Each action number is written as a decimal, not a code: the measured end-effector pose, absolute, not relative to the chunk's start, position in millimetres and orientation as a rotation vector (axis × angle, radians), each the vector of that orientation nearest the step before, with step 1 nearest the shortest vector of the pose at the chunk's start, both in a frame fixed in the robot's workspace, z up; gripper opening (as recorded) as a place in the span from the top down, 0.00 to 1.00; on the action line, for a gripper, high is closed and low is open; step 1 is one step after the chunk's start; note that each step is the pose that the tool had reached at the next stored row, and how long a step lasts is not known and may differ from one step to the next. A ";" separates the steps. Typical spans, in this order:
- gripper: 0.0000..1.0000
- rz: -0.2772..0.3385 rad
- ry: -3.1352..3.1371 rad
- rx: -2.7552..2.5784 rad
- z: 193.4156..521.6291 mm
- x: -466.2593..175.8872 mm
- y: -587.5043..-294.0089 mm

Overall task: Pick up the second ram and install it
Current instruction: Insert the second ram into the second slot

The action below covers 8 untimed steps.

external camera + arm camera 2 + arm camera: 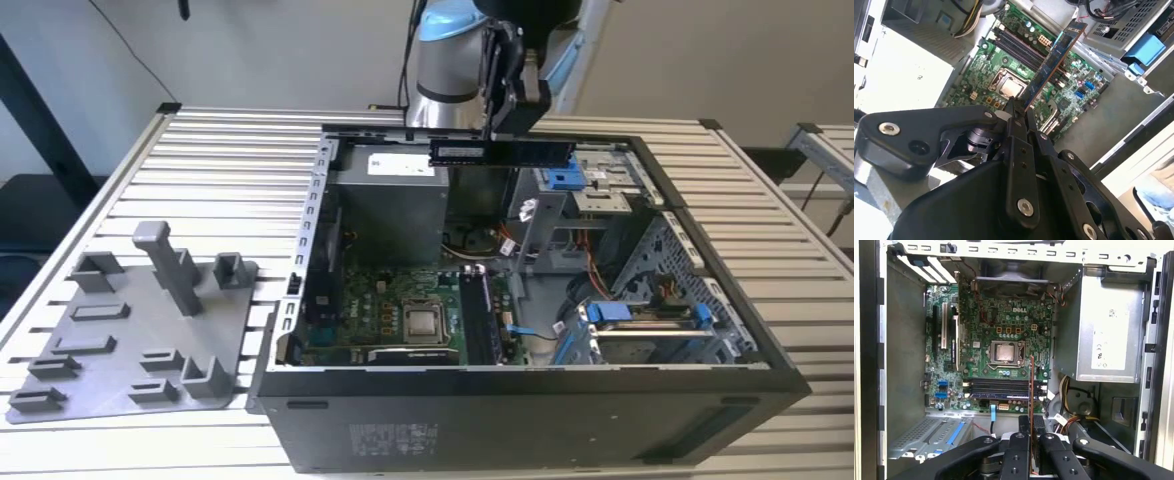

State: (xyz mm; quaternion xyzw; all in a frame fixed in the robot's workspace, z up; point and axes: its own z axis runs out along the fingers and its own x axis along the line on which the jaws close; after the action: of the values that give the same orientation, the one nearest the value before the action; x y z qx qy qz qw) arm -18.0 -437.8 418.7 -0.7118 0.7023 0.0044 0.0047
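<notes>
Black jointed links of the tool sit closest in both wrist views; its two fingers are pressed together on the memory stick, a long thin blue-green board with a copper-coloured edge, which juts out from between the fingertips; in the first wrist view the tool holds the stick edge-on, so it reads as a thin line.

Below it lies the green motherboard inside an open computer case; the square metal processor socket sits near the board's middle, and the long black memory slots run just beside it; the stick's length lies across the run of those slots, not along them, and it hangs apart from the board; a grey power supply box takes up one corner of the case, with a bundle of coloured wires near it.

In the exterior view the tool hangs from the arm over the far part of the case; the memory stick is held level, lengthwise from the exterior view's left to its right, above the case's top rim and well clear of the motherboard; blue plastic clips mark the drive bays on the exterior view's right.

The case stands on a slatted metal desk; on the exterior view's left lies a grey plastic tray with several low blocks and one tall post.
</notes>
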 end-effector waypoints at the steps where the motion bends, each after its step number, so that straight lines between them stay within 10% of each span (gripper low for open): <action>1: 0.86 0.014 2.200 -2.230 418.7 -18.0 -437.8; 8: 0.86 0.014 2.200 -2.230 418.7 -17.8 -437.7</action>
State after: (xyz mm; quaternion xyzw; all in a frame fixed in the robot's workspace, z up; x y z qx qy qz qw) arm -17.8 -437.7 418.7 -0.7118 0.7023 0.0044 0.0047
